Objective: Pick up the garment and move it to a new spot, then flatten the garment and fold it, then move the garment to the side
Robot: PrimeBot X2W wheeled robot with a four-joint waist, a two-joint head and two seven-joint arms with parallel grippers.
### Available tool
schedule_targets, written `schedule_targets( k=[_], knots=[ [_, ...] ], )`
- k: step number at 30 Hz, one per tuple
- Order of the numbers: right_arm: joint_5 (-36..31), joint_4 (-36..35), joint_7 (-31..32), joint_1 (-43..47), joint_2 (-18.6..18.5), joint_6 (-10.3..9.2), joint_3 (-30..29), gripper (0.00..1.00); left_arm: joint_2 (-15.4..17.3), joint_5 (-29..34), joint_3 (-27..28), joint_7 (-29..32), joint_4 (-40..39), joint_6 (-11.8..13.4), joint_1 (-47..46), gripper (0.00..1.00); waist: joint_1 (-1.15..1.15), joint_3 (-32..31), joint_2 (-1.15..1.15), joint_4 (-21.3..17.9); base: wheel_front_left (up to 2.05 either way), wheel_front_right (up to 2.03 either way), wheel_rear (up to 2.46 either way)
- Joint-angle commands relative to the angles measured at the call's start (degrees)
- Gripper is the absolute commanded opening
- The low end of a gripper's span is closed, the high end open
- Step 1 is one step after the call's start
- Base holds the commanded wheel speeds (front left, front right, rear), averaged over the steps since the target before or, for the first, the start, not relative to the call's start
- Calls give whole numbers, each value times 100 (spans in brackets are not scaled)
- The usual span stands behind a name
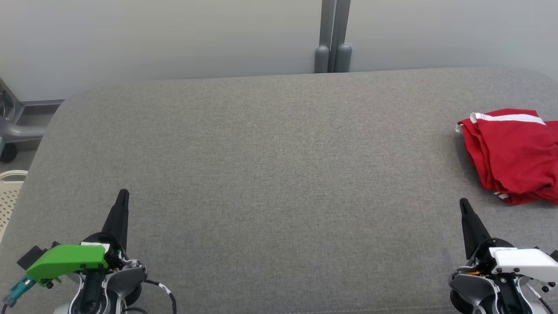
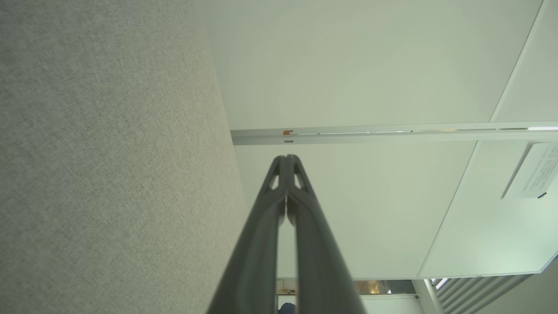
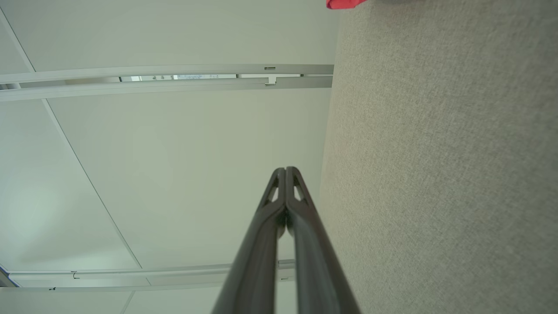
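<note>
The garment (image 1: 514, 155) is red with white stripes and lies in a folded bundle at the right edge of the grey padded surface (image 1: 279, 174). A sliver of the garment (image 3: 344, 3) shows at the top of the right wrist view. My right gripper (image 1: 463, 202) is shut at the lower right, a short way in front of the garment and apart from it; in its own wrist view the right gripper (image 3: 286, 168) has its tips pressed together with nothing between them. At the lower left, far from the garment, my left gripper (image 1: 124, 192) is shut too, and the left gripper (image 2: 286, 156) holds nothing.
A pale wall with a grey post (image 1: 333, 37) stands behind the surface. Off the left edge are a white perforated basket (image 1: 8, 192) and a grey frame on a wheel (image 1: 13, 126). The grey surface stretches wide between the two grippers.
</note>
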Motion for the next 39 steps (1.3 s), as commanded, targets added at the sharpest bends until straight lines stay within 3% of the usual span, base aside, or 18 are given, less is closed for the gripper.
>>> schedule_targets(
  k=[1, 39],
  knots=[
    [31, -25, 9, -49, -24, 2, -12, 0, 0, -11, 13, 13, -22, -26, -67, 0, 0, 0, 0, 0, 0, 0, 0],
    [31, -25, 9, -49, -24, 2, -11, 0, 1, -11, 12, 12, -22, -26, -67, 0, 0, 0, 0, 0, 0, 0, 0]
  ],
)
